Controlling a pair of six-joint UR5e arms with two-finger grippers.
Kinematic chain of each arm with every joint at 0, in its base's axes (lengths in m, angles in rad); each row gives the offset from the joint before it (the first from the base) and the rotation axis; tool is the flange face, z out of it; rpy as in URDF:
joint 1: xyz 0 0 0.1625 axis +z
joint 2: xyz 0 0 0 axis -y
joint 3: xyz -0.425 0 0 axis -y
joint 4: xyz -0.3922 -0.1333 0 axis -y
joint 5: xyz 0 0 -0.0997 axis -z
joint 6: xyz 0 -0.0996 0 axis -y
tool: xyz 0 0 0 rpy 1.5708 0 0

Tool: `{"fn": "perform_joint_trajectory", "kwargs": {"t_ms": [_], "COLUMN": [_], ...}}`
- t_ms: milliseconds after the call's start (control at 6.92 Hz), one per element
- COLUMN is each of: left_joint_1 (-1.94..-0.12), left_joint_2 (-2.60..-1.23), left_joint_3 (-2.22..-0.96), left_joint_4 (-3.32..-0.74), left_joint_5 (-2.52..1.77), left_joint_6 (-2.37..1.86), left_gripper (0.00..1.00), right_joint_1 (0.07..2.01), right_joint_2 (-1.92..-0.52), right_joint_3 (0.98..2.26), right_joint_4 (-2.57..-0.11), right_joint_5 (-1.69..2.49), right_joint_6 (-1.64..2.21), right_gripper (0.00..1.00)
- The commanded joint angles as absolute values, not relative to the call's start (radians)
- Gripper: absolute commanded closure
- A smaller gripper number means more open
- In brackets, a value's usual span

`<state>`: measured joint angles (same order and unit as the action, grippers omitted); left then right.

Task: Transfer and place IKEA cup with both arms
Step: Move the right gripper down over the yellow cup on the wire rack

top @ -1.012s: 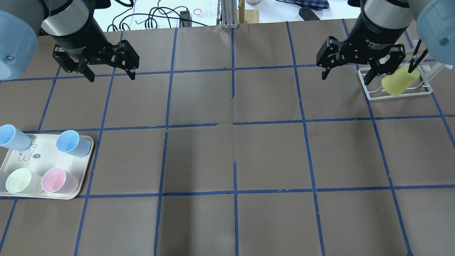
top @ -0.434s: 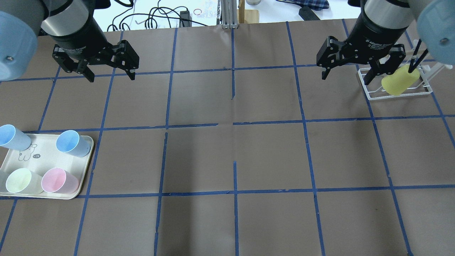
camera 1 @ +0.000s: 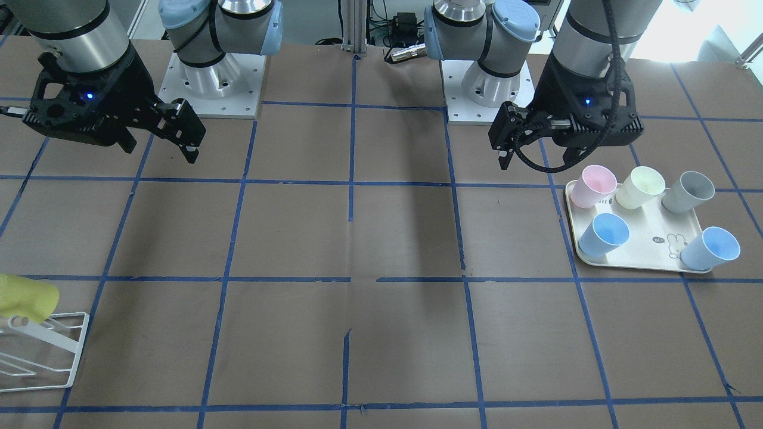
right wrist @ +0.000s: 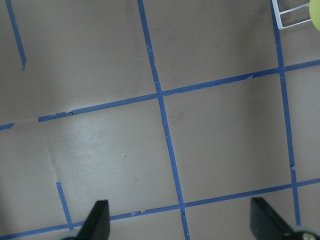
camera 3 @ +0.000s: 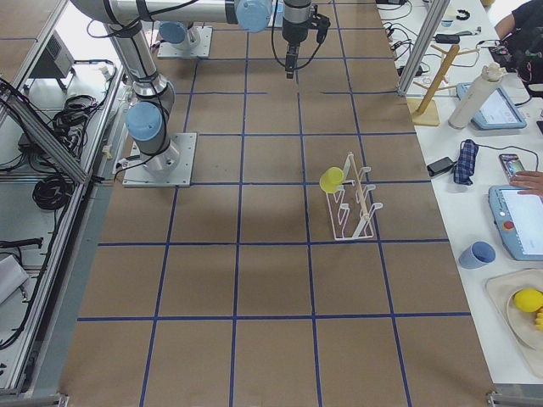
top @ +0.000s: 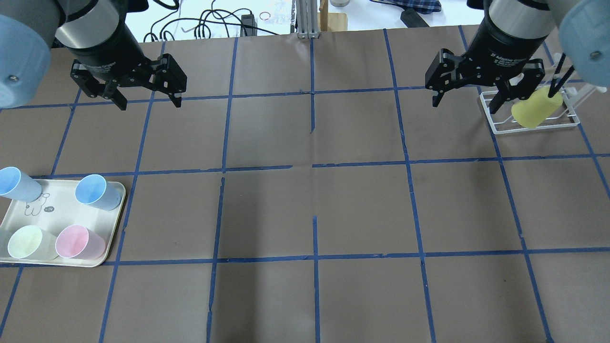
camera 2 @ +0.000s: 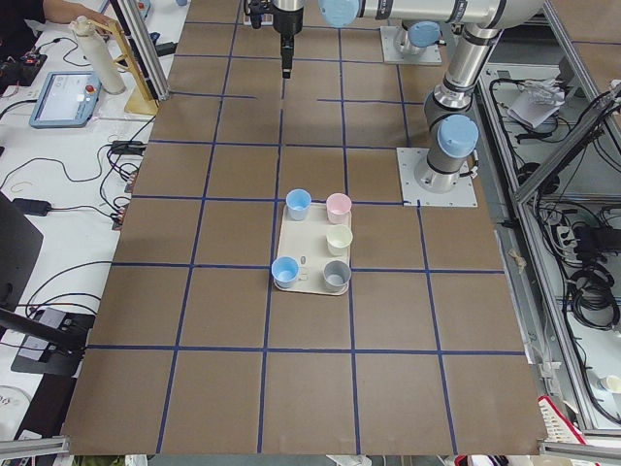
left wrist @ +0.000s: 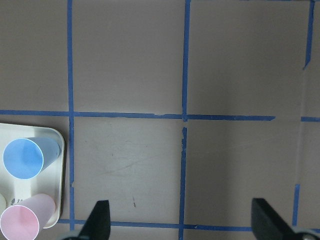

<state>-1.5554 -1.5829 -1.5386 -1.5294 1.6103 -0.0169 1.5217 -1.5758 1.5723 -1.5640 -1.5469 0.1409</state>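
- Not much has moved in the last second. The right gripper (top: 463, 102) has maybe crept a hair toward the rack, and the cup and the left gripper (top: 150, 102) haven't budged.
- The IKEA cup (top: 533, 110) hangs tilted on a peg of the white wire rack (top: 505, 127), way over on the robot's right side of the table (top: 314, 205). Nothing is touching it.
- The right gripper's jaws are spread wide with nothing in them. Same deal for the left gripper, wide apart and empty, hovering over bare table on the other side.
- My read is that this is the very start, with the right arm lining up for the pickup. Next it needs to drop down and over to the rack, get the jaws either side of the cup's body, squeeze, and slide it off the peg without dragging the rack along.
- After that I'd guess a hand-off mid-table, then the left arm sets it on the tray (top: 62, 202).
- The overhead view makes one right finger look like it's on top of the rack. The front-facing view shows the gripper is actually well apart from the cup.
- The front-facing view also shows a grey cup (camera 1: 688, 192) on the tray, which the overhead crops off.
- The right wrist camera only catches a rack corner and a sliver of yellow.
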Motion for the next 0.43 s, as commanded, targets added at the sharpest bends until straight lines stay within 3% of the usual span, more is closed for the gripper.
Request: {"fn": "perform_joint_trajectory", "kwargs": {"t_ms": [0, 289], "left_joint_1": [-1.555, -1.555], "left_joint_2": [-1.582, -1.583], "left_joint_3": [-1.539, -1.539], "left_joint_4": [-1.529, -1.529], "left_joint_5": [1.611, 1.609], "left_joint_6": [-0.017, -0.017], "left_gripper": [0.00, 0.00], "right_joint_1": [1.508, 1.345], "right_joint_2": [-1.565, -1.522], "right_joint_3": [1.571, 1.540], "right_joint_4": [-1.578, -1.578], "right_joint_5": [-1.565, -1.592], "right_joint_6": [0.056, -0.213], "right_gripper": [0.00, 0.00]}}
